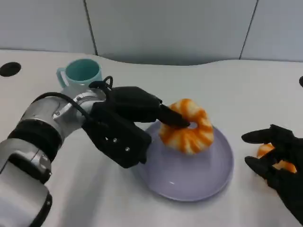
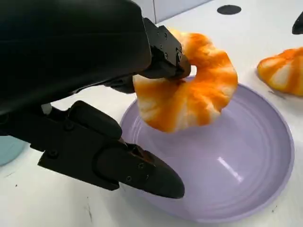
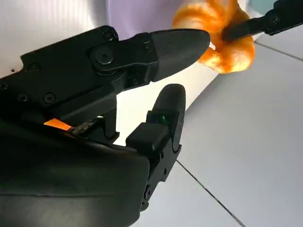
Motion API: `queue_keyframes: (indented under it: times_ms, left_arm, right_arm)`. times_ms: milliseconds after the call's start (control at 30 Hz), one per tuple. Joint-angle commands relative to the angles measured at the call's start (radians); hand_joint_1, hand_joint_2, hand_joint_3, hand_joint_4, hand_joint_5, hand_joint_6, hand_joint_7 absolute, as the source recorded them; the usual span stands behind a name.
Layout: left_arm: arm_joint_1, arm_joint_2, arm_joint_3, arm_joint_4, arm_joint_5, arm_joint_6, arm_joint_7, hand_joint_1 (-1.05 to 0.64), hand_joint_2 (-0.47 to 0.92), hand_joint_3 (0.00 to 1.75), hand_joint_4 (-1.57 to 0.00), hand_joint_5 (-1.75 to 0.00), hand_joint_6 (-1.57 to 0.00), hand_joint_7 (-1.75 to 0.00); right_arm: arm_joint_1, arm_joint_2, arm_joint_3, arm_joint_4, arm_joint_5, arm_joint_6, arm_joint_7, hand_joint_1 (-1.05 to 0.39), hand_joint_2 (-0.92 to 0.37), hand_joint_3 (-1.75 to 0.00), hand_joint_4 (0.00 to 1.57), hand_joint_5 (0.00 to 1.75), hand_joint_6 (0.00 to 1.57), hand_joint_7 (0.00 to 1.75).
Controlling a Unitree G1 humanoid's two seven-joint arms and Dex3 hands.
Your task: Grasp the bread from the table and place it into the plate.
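One black finger (image 2: 165, 52) of the left hand (image 1: 125, 125) hooked the orange-and-white ring-shaped bread (image 1: 187, 126), the fingertip poked into its centre hole, another finger (image 2: 137, 170) lying lower, apart from the bread, out over the near rim of the plate. Bread was held tilted over the round lavender ceramic plate (image 1: 208, 175), at the plate's far-centre part; left wrist view showed the bread (image 2: 189, 94) with its lower edge just above or touching the plate's inner wall (image 2: 246, 156), cannot tell which. Silver left forearm (image 1: 42, 127) came in from the lower left of the head view, black cable looped over the wrist.

Right hand (image 1: 279, 165) sat at the lower right, fingers spread apart and grasping nothing, resting or hovering beside the plate's right rim. Second orange-and-white bread piece (image 1: 272, 158) lay on the white surface (image 1: 236, 94) right by that hand, partly hidden behind its fingers; also seen in the left wrist view (image 2: 284, 71), apart from the plate. Right wrist view showed the right hand's fingers (image 3: 165, 45) apart, with the held bread (image 3: 222, 38) beyond them.

Teal ceramic mug (image 1: 81, 73) stood upright on the surface behind the left forearm, handle toward the left. Dark round hole (image 1: 9, 69) in the surface at far left. Grey panelled wall (image 1: 165, 28) behind.
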Motion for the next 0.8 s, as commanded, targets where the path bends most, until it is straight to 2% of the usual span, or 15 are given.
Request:
queue_keyframes:
  times_ms: [33,233,300,400,467,533,567,633,667,700,800]
  left_arm:
    - [-0.023,0.02,0.02,-0.019,-0.035,0.0,-0.043,-0.89,0.92,0.01,0.0,-0.15,-0.21,-0.01]
    - [-0.015,0.035,0.073,-0.098,-0.133,0.058,-0.194,-0.87,0.9,0.0,-0.01,-0.07,-0.28,-0.04]
    - [-0.008,0.044,0.089,-0.14,-0.165,0.082,-0.24,-0.82,0.9,0.0,-0.07,-0.11,-0.32,-0.05]
    - [0.002,0.061,0.103,-0.198,-0.195,0.107,-0.282,-0.79,0.9,0.0,-0.17,-0.17,-0.29,-0.03]
    - [0.008,0.071,0.113,-0.23,-0.216,0.117,-0.304,-0.78,0.91,0.0,-0.3,-0.24,-0.26,-0.01]
    - [0.014,0.075,0.117,-0.249,-0.225,0.128,-0.316,-0.77,0.91,0.0,-0.34,-0.27,-0.25,0.0]
    - [0.014,0.08,0.121,-0.261,-0.236,0.135,-0.331,-0.77,0.91,0.0,-0.39,-0.3,-0.24,0.0]
    - [0.015,0.088,0.128,-0.281,-0.253,0.147,-0.354,-0.77,0.91,0.0,-0.36,-0.76,-0.23,-0.01]
    - [0.016,0.092,0.131,-0.289,-0.263,0.15,-0.364,-0.77,0.91,0.0,-0.33,-0.88,-0.23,-0.01]
    - [0.016,0.097,0.132,-0.301,-0.271,0.161,-0.379,-0.77,0.91,0.0,-0.31,-0.93,-0.24,-0.01]
    - [0.019,0.106,0.136,-0.327,-0.287,0.184,-0.413,-0.78,0.92,0.02,-0.3,-0.86,-0.33,-0.03]
  right_arm:
    - [-0.002,-0.005,-0.005,-0.015,-0.004,0.012,-0.011,-0.29,-0.92,-0.26,0.66,1.15,0.69,0.6]
    - [-0.006,-0.006,-0.006,-0.01,-0.008,0.004,-0.015,-0.29,-0.92,-0.27,0.66,1.15,0.7,0.6]
    - [-0.007,-0.007,-0.005,-0.007,-0.013,0.003,-0.02,-0.29,-0.92,-0.27,0.66,1.14,0.7,0.59]
    - [-0.007,-0.006,-0.006,-0.002,-0.005,-0.009,-0.021,-0.28,-0.92,-0.26,0.67,1.14,0.71,0.59]
    - [-0.007,-0.009,-0.006,-0.003,-0.001,-0.012,-0.016,-0.27,-0.92,-0.26,0.67,1.14,0.7,0.59]
    - [-0.007,-0.009,-0.007,-0.003,0.0,-0.014,-0.014,-0.27,-0.92,-0.26,0.67,1.14,0.7,0.59]
    - [-0.007,-0.007,-0.007,-0.005,0.0,-0.007,-0.014,-0.27,-0.92,-0.26,0.67,1.14,0.7,0.59]
    - [-0.007,-0.005,-0.006,-0.01,-0.002,0.005,-0.014,-0.29,-0.92,-0.26,0.67,1.14,0.71,0.59]
    - [-0.007,-0.005,-0.006,-0.014,-0.005,0.011,-0.014,-0.29,-0.92,-0.26,0.67,1.14,0.71,0.59]
    - [-0.006,-0.005,-0.006,-0.016,-0.003,0.013,-0.012,-0.29,-0.92,-0.26,0.67,1.13,0.71,0.59]
    - [-0.005,-0.005,-0.007,-0.019,0.003,0.015,-0.008,-0.29,-0.92,-0.26,0.66,1.13,0.71,0.58]
